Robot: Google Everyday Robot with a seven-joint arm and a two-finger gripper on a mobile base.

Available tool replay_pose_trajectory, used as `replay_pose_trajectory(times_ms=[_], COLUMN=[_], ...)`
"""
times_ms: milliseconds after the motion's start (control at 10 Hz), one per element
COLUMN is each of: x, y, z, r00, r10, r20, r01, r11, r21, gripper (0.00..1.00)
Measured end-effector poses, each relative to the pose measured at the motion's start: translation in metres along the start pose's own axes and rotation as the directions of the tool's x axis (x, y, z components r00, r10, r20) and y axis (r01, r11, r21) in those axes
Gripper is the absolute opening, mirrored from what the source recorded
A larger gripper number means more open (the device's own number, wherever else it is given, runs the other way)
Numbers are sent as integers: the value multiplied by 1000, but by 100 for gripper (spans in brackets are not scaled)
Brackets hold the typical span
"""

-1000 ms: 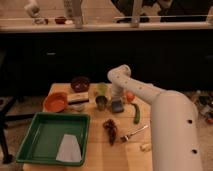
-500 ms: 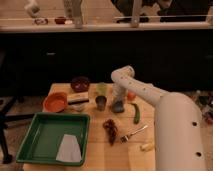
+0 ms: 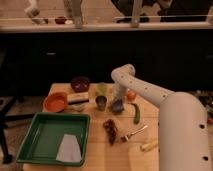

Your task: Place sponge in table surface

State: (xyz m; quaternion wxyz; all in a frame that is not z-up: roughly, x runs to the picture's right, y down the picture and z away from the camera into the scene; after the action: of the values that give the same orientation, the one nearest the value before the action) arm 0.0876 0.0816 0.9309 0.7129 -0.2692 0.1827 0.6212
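Just right of the metal cup (image 3: 101,103), the sponge (image 3: 118,106) is seen low at the desk (image 3: 97,150), directly beneath the gripper (image 3: 118,101); its long axis is not discernible. Whether the gripper is clamped on it cannot be told. Further right of the cup, the arm (image 3: 150,92) is bent at its elbow and pointed steeply downward.

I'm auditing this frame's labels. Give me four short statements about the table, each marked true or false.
1. The pale cloth lies in the green tray. True.
2. The pincer hangs over the tray. False: it is down at the sponge, beside the metal cup.
3. The fork lies on the table surface. True.
4. The orange bowl sits in the tray. False: it stands on the table surface behind the tray.
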Motion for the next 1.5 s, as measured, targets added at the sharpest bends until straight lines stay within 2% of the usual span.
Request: replay_pose_trajectory(times_ms=[600,900,1000,1200,1400,1500], x=[14,17,17,18,22,22], y=[4,-8,-14,-42,-66,-67], z=[-41,-67,-76,-91,-102,-102], r00=[998,996,996,995,992,992], r10=[-26,-19,-15,17,53,54], r20=[56,83,90,102,112,114], r01=[25,14,8,-28,-67,-68], r11=[999,998,997,994,990,990], r21=[31,62,76,108,124,124], gripper=[0,0,0,0,0,0])
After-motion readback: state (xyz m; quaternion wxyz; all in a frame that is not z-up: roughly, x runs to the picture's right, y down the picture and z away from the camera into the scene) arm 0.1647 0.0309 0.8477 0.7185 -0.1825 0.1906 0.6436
